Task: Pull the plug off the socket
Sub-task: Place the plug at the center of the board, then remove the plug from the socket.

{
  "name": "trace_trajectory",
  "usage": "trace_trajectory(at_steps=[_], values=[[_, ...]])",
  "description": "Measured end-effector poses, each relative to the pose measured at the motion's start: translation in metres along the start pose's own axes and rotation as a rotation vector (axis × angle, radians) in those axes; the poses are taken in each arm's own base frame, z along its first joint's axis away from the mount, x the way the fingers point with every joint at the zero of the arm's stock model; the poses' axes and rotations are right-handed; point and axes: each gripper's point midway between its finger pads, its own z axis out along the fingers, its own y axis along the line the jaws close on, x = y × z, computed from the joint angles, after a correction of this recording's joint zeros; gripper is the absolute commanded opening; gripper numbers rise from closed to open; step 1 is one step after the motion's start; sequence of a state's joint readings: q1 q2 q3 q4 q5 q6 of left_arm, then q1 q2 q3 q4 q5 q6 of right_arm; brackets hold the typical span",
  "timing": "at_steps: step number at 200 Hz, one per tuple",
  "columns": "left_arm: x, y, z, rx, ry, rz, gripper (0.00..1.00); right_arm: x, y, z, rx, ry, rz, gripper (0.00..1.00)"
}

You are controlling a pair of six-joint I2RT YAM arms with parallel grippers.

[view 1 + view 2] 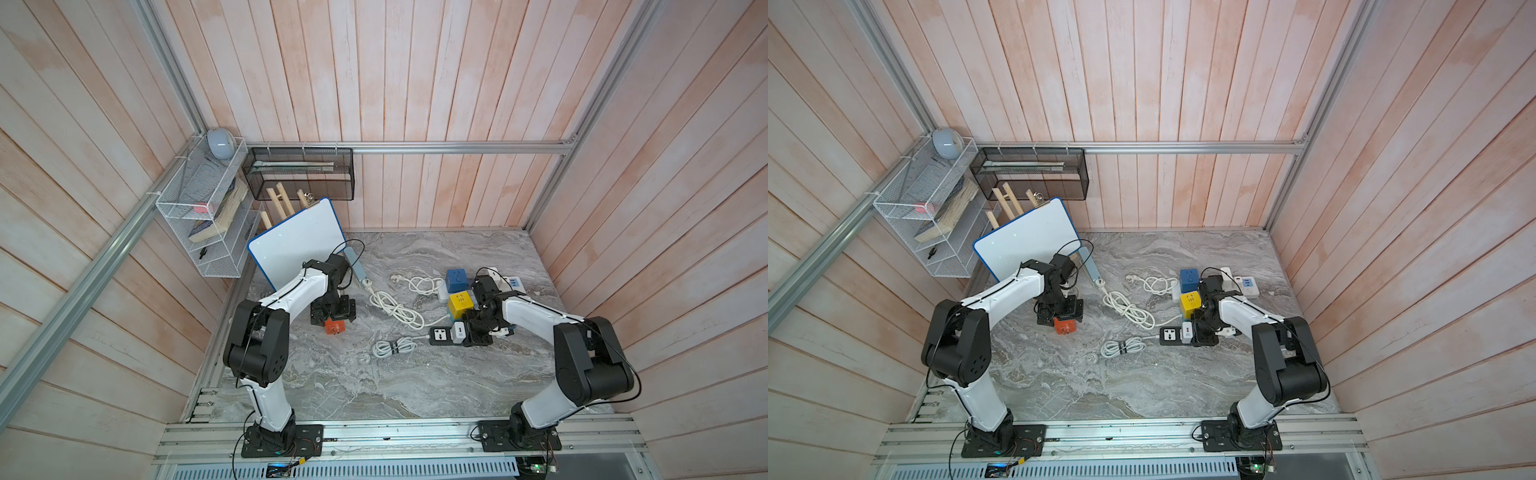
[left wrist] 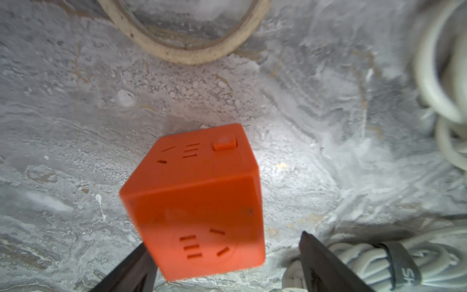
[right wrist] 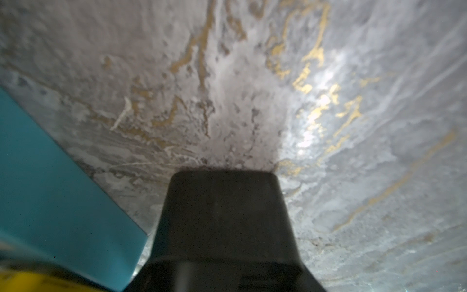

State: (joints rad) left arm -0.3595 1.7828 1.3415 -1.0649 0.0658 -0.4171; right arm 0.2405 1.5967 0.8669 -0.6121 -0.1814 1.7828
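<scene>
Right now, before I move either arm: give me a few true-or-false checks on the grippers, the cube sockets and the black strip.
1. The left gripper is clamped on the orange cube socket. False: its jaws stand open, with the cube loose between them.
2. The right gripper is about half open. True.
3. The yellow cube stands by the left arm. False: it is by the right arm, beside the blue cube.
4. A white adapter sits on the black strip. True.
</scene>
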Motion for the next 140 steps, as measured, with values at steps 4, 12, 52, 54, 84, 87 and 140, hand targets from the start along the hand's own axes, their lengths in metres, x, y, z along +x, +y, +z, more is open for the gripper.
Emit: trace_trajectory(at_steps=[4, 12, 52, 54, 84, 87, 140], values=[[0.0, -0.002, -0.003, 0.001, -0.01, 0.001, 0.91, 0.0, 0.0, 0.0, 0.0, 0.0, 0.0, 0.04], [-0.001, -0.008, -0.012, 0.004, -0.036, 0.012, 0.91, 0.0, 0.0, 0.0, 0.0, 0.0, 0.0, 0.04], [0.003, -0.038, -0.046, 0.037, -0.145, 0.07, 0.9, 0.0, 0.0, 0.0, -0.002, 0.004, -0.001, 0.04], [0.003, -0.038, -0.047, 0.038, -0.147, 0.071, 0.9, 0.001, 0.0, 0.0, -0.003, 0.004, -0.001, 0.04], [0.004, -0.048, -0.051, 0.048, -0.164, 0.087, 0.89, 0.002, -0.001, 0.0, -0.011, 0.006, -0.003, 0.04], [0.004, -0.05, -0.051, 0.05, -0.164, 0.093, 0.89, 0.002, -0.001, 0.0, -0.012, 0.007, -0.004, 0.04], [0.017, -0.113, -0.054, 0.157, -0.231, 0.272, 0.89, 0.017, -0.005, 0.002, -0.014, 0.014, -0.017, 0.05]])
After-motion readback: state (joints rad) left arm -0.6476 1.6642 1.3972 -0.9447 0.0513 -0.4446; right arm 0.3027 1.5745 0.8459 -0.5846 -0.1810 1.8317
